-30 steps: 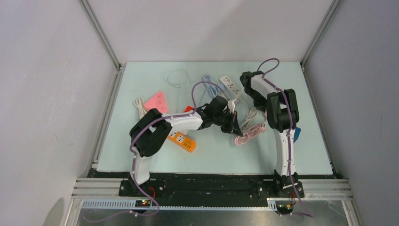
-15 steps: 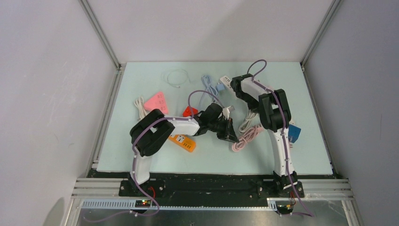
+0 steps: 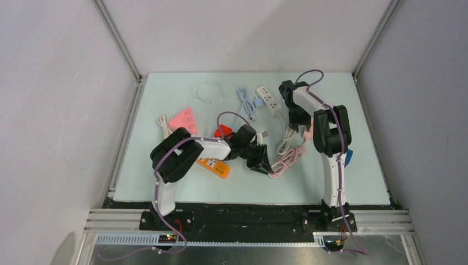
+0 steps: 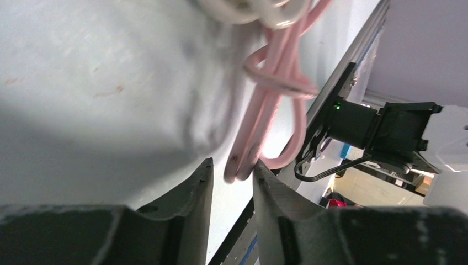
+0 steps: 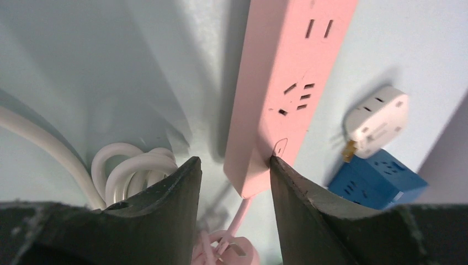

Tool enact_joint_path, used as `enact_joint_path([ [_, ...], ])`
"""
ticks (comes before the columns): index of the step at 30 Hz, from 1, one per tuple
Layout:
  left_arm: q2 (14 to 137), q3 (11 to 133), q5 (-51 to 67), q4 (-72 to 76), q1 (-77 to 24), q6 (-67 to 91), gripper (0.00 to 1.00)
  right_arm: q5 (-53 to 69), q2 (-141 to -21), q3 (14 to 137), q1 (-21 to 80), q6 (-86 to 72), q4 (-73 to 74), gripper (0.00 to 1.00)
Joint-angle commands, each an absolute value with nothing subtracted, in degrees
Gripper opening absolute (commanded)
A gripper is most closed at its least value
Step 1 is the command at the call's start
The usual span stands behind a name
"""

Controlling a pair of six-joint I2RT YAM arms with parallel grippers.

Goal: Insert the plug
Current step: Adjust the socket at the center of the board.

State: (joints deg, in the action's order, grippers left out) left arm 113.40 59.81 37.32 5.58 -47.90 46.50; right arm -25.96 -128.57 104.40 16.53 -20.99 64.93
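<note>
1. While my L gripper (image 4: pixel 233 165) hangs low over the table (image 4: pixel 83 66), its jaws stand slightly apart. The pink cord (image 4: pixel 276 72) loop ends right at the tips, unpinched.
2. R gripper (image 5: pixel 234 160): jaws spread, straddling the pink strip (image 5: pixel 287 72) end, not squeezing.
3. Plug (image 3: pixel 264 133), prob. the cord's, lies beside my R gripper, outside both jaws.

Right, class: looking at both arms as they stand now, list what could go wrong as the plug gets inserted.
1. Loops of the pink cable lie right at the tips of the left jaws, which stand parted. Closing or lifting there may snag the loops and drag them.
2. The right jaws straddle the end of the pink power strip, close to the coiled white cable. A grasp could catch the coil or shove the strip askew.
</note>
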Motion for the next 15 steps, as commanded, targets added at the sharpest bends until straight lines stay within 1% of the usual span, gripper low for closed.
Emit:
enact_joint_path([
  [1,111.6,59.3,37.0,0.7,-47.8,44.5,0.40,-13.2,-127.4,102.0,15.6,-23.1,57.5,0.54],
  [4,110.5,60.0,35.5,-3.0,-47.7,43.0,0.43,-9.1,-126.5,101.1,14.0,-24.6,56.6,0.54],
  [9,106.9,61.7,34.2,-6.6,-47.4,39.8,0.47,-6.9,-121.9,101.4,11.9,-26.2,56.1,0.54],
  [13,101.4,64.3,33.1,-10.1,-47.3,34.2,0.52,-5.4,-115.1,100.7,8.9,-28.1,56.1,0.58],
  [15,97.8,65.2,32.2,-11.9,-47.2,31.1,0.55,-3.7,-110.8,98.8,6.0,-29.3,55.9,0.63],
])
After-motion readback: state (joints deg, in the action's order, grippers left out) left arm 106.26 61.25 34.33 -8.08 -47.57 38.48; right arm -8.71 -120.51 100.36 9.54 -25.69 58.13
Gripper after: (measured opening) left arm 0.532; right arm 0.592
